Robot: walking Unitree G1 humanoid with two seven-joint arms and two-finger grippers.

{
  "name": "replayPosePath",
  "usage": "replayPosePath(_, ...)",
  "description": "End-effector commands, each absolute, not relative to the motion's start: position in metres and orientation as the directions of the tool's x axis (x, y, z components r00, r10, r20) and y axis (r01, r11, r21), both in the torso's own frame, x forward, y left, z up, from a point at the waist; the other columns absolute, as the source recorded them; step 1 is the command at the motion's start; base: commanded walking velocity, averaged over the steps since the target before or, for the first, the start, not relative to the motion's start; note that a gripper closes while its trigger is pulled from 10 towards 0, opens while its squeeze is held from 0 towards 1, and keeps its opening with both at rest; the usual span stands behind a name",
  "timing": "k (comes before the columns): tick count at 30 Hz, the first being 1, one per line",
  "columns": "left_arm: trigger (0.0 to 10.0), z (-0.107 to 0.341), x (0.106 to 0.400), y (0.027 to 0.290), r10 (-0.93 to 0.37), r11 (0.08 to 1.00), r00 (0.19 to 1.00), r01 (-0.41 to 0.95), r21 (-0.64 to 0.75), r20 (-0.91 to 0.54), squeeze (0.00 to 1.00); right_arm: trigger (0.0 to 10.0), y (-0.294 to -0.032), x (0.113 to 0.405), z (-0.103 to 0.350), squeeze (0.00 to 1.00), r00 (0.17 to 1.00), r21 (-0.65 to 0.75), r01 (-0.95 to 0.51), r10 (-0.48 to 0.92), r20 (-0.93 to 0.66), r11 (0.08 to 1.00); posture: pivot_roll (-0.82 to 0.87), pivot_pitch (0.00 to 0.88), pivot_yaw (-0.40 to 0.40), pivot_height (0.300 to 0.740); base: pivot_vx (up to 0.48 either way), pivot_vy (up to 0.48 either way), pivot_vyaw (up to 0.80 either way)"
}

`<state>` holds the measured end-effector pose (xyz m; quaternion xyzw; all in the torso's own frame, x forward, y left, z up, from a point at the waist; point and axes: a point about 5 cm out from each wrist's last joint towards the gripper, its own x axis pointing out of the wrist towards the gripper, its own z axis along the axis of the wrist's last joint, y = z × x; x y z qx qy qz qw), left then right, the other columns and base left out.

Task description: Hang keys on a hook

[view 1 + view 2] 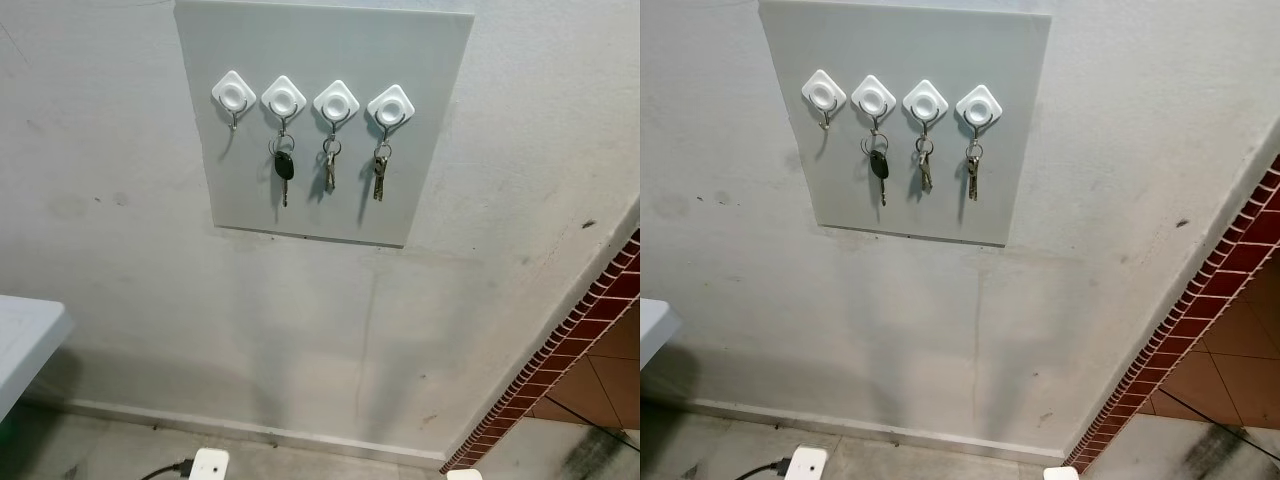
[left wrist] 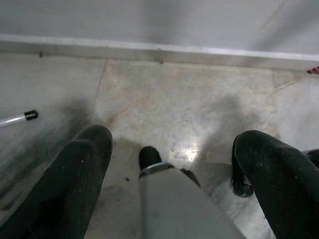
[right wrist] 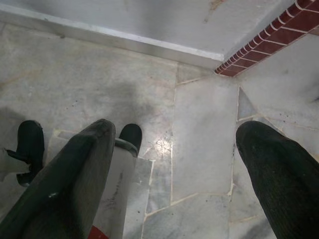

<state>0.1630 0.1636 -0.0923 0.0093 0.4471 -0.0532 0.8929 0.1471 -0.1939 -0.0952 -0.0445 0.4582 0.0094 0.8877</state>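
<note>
A white board (image 1: 410,50) on the grey wall carries a row of white hooks. The leftmost hook (image 1: 233,95) is bare. A dark key fob with key (image 1: 284,166) hangs from the second hook, a small key bunch (image 1: 329,170) from the third and another bunch (image 1: 380,175) from the rightmost. My left gripper (image 2: 174,139) hangs low over the stone floor, fingers spread open with nothing between them. My right gripper (image 3: 179,129) also points at the floor, open and empty.
A white table corner (image 1: 25,340) juts in at the left. A red brick border (image 1: 580,320) runs diagonally down the wall's right side. A white part of my left arm, with a dark cable (image 1: 208,465), shows above the floor. My own leg (image 2: 164,199) stands between the left fingers.
</note>
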Motion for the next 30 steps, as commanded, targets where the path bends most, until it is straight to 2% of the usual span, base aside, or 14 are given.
replayPosePath(1,10.0,-0.091,0.168,0.160,-0.097,0.992,0.600,0.123,-0.028,-0.794,0.00,10.0,-0.195,0.143,-0.097,0.00,0.567,-0.073,-0.052,-0.031,-0.823,0.996,0.03,0.000,-0.028,0.740,0.000,0.000,0.00)
replayPosePath(4,10.0,-0.089,0.172,0.150,-0.131,0.980,0.594,0.201,-0.011,-0.794,0.00,10.0,-0.193,0.141,-0.098,0.00,0.561,-0.070,-0.058,-0.026,-0.827,0.996,0.03,0.000,-0.031,0.740,0.000,0.000,0.73)
replayPosePath(9,10.0,-0.091,0.170,0.152,-0.117,0.986,0.582,0.165,-0.024,-0.804,0.00,10.0,-0.191,0.142,-0.098,0.00,0.561,-0.069,-0.064,-0.021,-0.828,0.996,0.02,0.000,-0.031,0.740,0.000,0.000,0.80)
replayPosePath(30,10.0,-0.095,0.159,0.159,-0.106,0.981,0.549,0.192,0.002,-0.829,0.00,10.0,-0.191,0.144,-0.097,0.00,0.564,-0.067,-0.054,-0.025,-0.825,0.996,0.02,0.000,-0.026,0.740,0.000,0.000,0.80)
